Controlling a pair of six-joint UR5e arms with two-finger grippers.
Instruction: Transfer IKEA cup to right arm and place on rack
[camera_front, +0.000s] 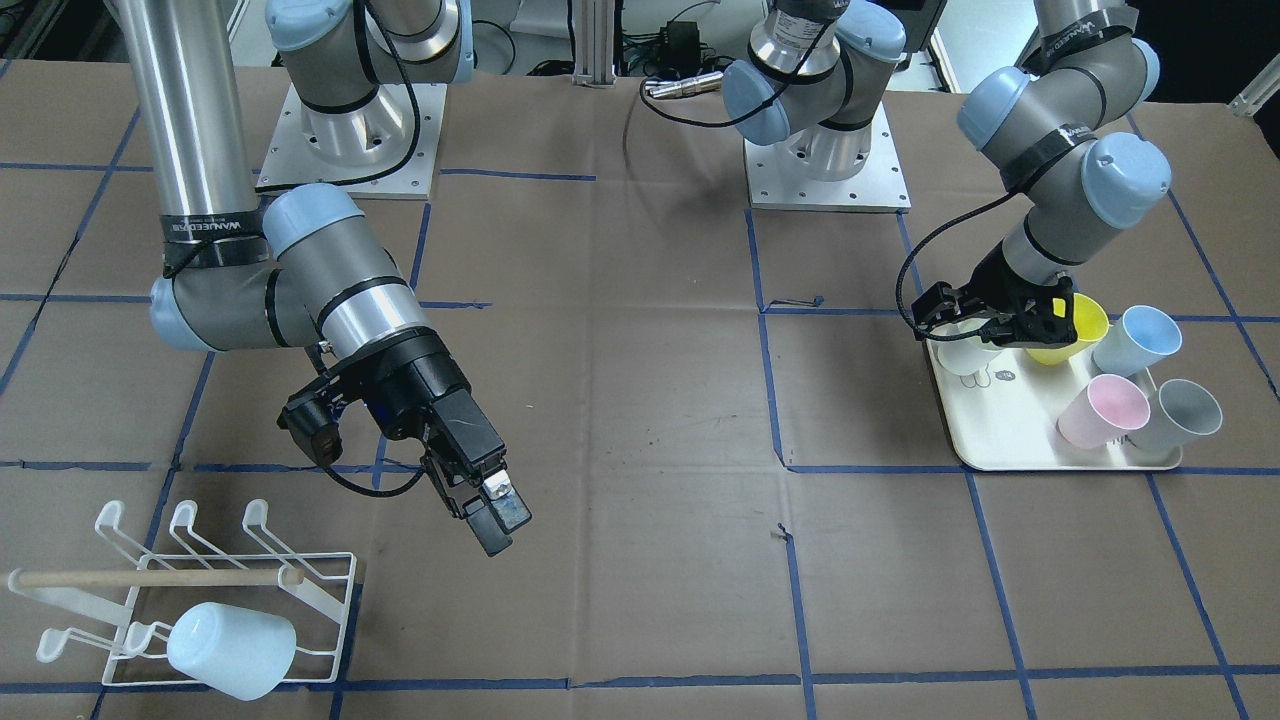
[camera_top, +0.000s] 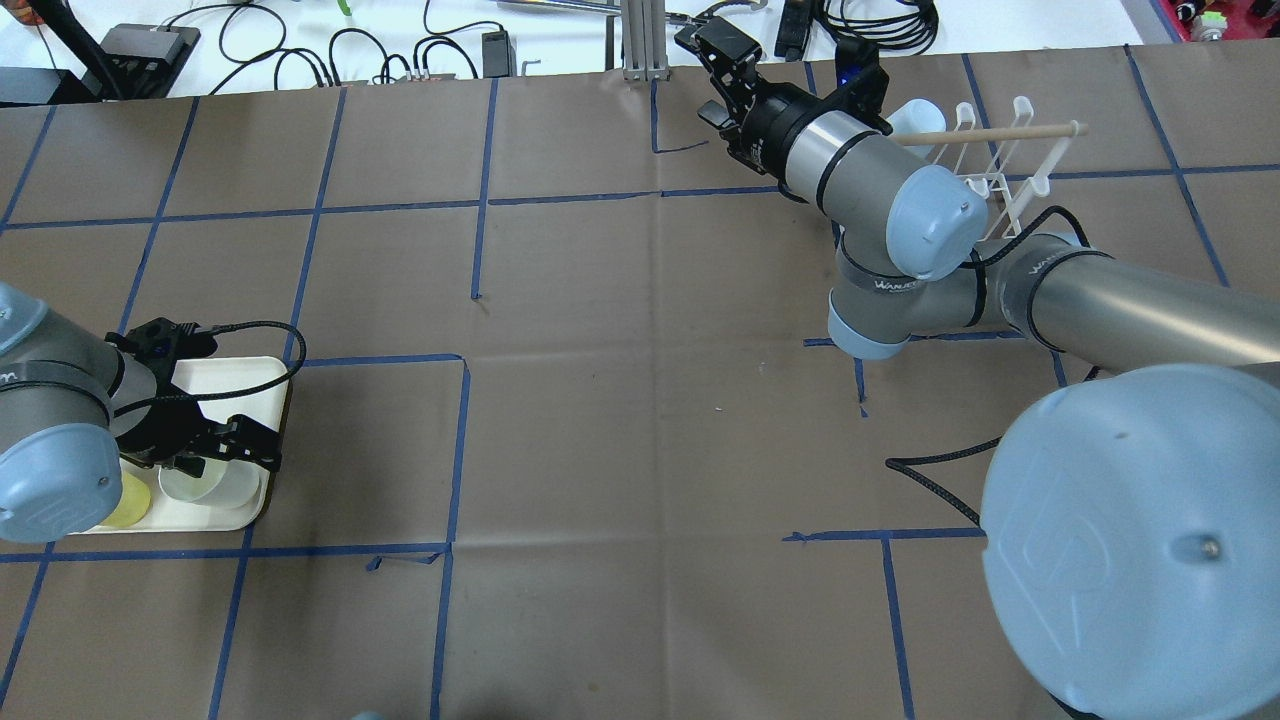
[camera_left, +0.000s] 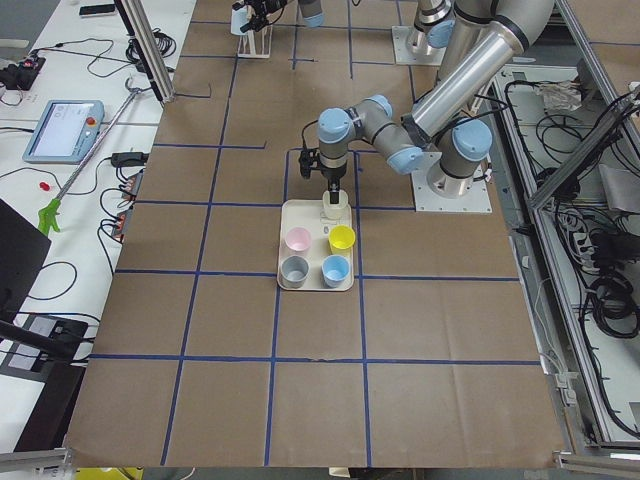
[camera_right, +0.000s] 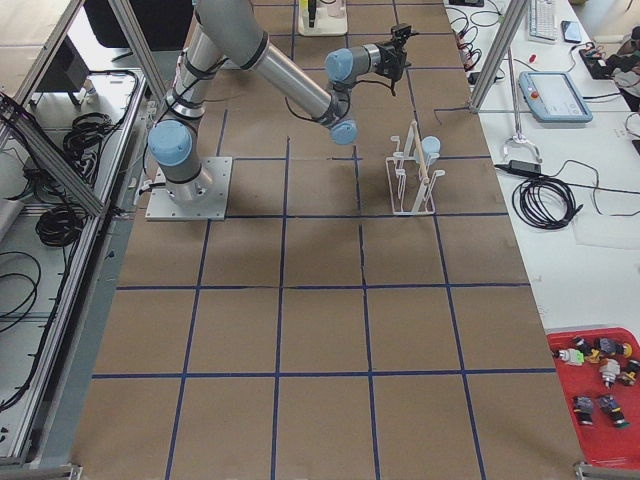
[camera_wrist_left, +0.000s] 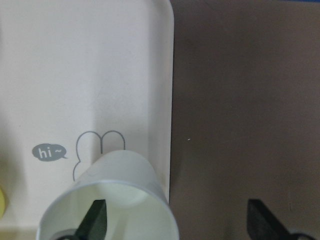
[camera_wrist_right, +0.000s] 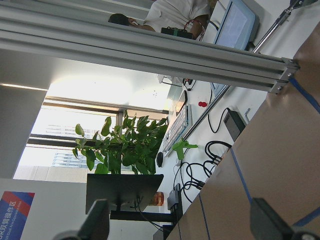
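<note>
Where the brown paper-covered table (camera_front: 640, 400) with its blue tape grid fills the fixed views, the silver tubular right arm (camera_front: 330, 300) with pale-blue joints reaches out near the low white wire rack (camera_front: 150, 577) with its pale wooden dowel. The like left arm (camera_front: 1060, 170), cut off at the overhead view's edge, bends over the cream rounded plastic tray (camera_front: 1010, 430). From overhead, the right arm's wrist hides much of the rack. A pale-blue plastic cup (camera_front: 232, 650) sits tilted on a prong at one corner of the rack. The white plastic cup (camera_wrist_left: 110, 200) stands on the tray just inside its edge, largely covered from the front. Yellow (camera_front: 1085, 320), light-blue (camera_front: 1135, 340), pink (camera_front: 1100, 410) and grey (camera_front: 1185, 415) cups stand beside it. The left gripper (camera_wrist_left: 180, 222) is spread, one finger inside the white cup and the other beyond the tray's edge, with the tips cut off. The black right gripper (camera_front: 500, 520) is spread too, grasping nothing.
</note>
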